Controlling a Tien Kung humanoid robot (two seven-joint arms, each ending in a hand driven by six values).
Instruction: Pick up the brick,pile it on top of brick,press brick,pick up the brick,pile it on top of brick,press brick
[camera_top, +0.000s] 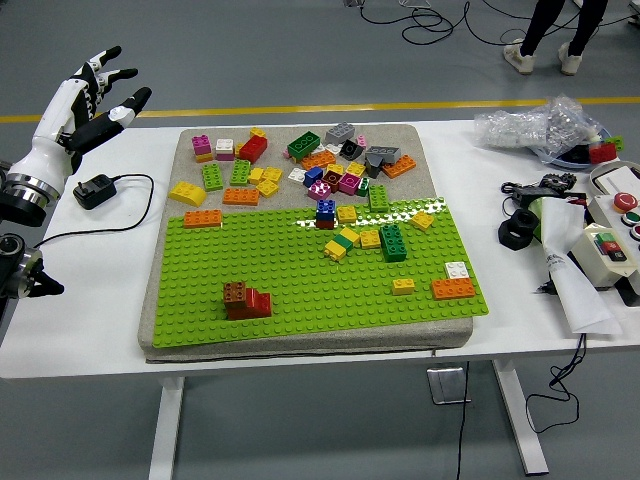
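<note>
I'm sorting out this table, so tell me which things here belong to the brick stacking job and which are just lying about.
Job:
green baseplate
loose bricks
red and brown bricks already on the baseplate
left hand, open, raised at the table's left edge

Lying about:
black power adapter
plastic bag
button box
</note>
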